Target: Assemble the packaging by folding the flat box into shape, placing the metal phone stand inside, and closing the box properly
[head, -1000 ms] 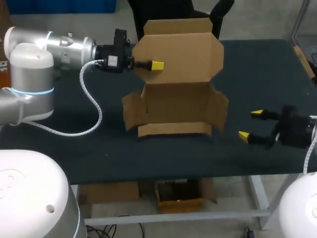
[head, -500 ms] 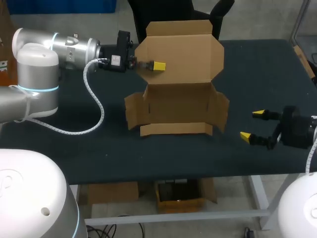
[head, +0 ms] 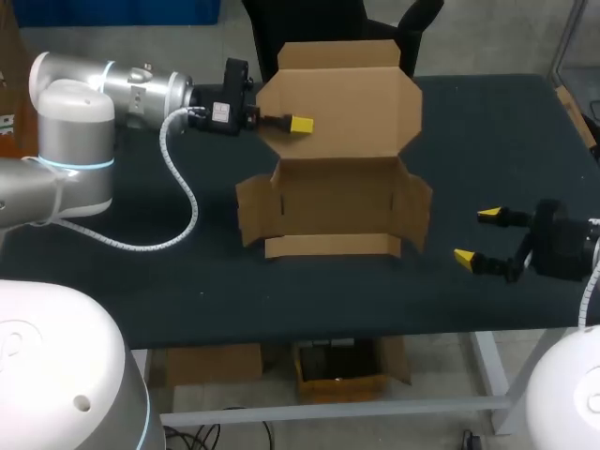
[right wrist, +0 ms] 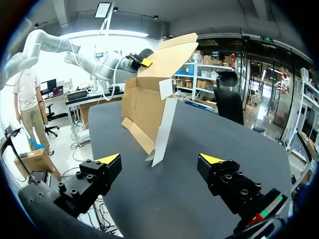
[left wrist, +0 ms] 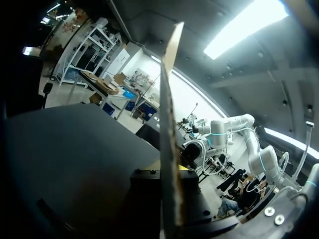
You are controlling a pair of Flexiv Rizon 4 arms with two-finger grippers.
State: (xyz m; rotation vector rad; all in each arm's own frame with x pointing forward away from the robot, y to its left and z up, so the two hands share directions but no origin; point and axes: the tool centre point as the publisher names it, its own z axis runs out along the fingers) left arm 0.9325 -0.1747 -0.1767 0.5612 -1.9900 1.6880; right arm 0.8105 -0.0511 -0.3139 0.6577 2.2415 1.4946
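left arm edged right | left tool (head: 300, 124) pinches box (head: 335, 199) lid | right tool (head: 476, 235) open

Our left yellow-tipped black gripper (head: 298, 124), arm level, pinches the brown cardboard lid (head: 349, 89); our right gripper (head: 475, 234) hangs low, fingers spread.

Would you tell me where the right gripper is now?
In the head view, the right gripper is open over the table, right of the cardboard box, apart from it.
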